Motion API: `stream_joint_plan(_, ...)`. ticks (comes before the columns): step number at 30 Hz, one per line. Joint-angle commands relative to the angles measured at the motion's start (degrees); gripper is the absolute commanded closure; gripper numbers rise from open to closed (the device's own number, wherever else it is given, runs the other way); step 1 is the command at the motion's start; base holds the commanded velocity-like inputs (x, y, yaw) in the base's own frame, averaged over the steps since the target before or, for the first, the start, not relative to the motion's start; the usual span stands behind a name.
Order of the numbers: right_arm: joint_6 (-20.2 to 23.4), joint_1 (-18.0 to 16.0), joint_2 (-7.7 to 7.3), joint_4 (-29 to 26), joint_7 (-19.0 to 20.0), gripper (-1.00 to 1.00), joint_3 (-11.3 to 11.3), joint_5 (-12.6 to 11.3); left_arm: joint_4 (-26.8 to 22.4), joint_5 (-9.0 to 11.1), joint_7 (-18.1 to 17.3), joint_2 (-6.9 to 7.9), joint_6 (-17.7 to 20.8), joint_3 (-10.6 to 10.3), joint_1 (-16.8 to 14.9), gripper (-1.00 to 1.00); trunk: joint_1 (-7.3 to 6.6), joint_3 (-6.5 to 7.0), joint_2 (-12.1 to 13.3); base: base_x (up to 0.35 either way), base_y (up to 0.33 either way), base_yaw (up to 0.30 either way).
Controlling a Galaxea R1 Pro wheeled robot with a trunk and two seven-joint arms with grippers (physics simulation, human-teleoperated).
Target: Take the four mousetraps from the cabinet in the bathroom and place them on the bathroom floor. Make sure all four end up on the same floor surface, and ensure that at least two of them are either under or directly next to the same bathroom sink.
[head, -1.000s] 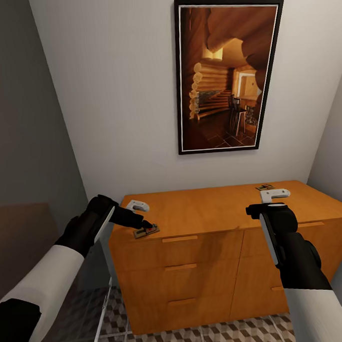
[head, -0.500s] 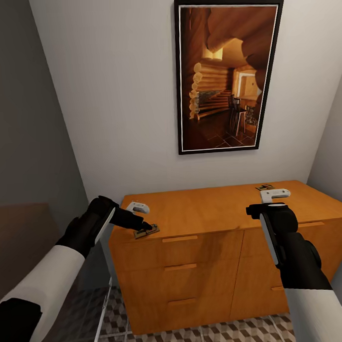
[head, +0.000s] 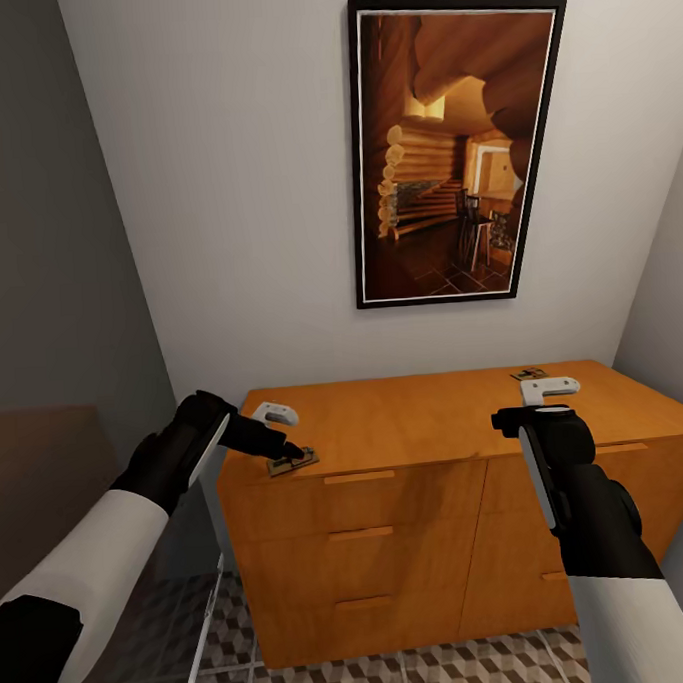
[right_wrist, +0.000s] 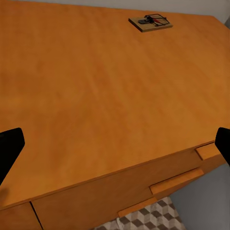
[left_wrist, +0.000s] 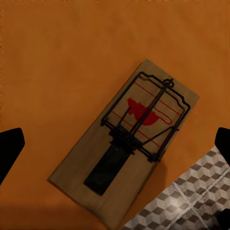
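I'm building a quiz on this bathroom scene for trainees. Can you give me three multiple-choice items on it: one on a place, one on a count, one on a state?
1. Where does the mousetrap under the left gripper lie?
A. at the front edge of the cabinet top
B. on the tiled floor
C. inside an open drawer

2. How many mousetraps show on the cabinet top in the head view?
A. none
B. two
C. four

3. How do the left gripper's fingers stand?
A. shut on the trap
B. spread apart, either side of the trap
C. shut on a drawer handle

Key: 1 A, the left wrist view shows the trap on orange wood with floor tiles just past the edge. 2 B, one sits near the left gripper and another mousetrap at the back right. 3 B, the dark fingertips stand wide apart.
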Motion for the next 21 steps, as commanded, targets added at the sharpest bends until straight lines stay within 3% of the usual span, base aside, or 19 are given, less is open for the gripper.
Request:
stream_joint_plan(1,0.3,0.0,-0.02,0.0,-0.2,-1.0,0.0,0.0,-0.1,-0.3,-0.3,0.05,0.1,-0.1,-0.1,-1.0,0.0,-0.07,0.0,0.0,0.0,0.0)
stream_joint_plan(21,0.3,0.0,-0.02,0.0,-0.2,-1.0,0.0,-0.1,-0.1,-0.3,-0.3,0.18,0.1,-0.1,-0.1,-1.0,0.0,-0.07,0.0,0.0,0.0,0.0)
